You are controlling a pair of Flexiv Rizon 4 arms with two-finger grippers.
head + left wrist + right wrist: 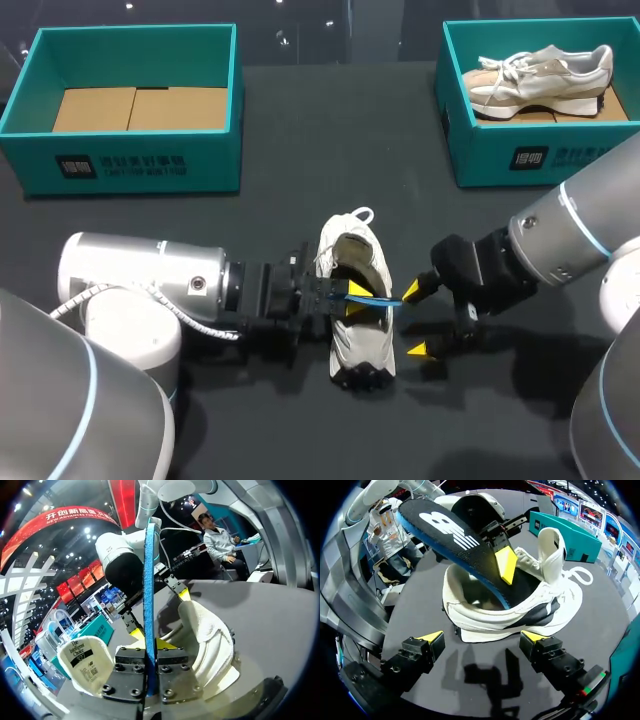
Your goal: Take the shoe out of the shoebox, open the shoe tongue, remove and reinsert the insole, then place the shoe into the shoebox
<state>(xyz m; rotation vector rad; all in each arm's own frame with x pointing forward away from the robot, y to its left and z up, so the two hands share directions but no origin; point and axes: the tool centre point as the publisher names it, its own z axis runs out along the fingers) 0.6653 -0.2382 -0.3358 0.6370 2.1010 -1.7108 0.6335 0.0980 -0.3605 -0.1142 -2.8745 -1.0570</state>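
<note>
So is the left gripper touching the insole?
Touching. In the left wrist view the insole stands edge-on between the two fingers of the left gripper, and both press on it, one from each side.

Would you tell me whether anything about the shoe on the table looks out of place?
Yes: the insole juts up out of the shoe, one end inside, pinched by the left gripper rather than lying flat.

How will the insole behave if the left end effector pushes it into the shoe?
Likely thin and light: only a slim blue edge of the insole shows. Clamped at one spot by the left end effector, it juts out nearly straight, so probably springy, not limp. It may buckle against the shoe.
</note>
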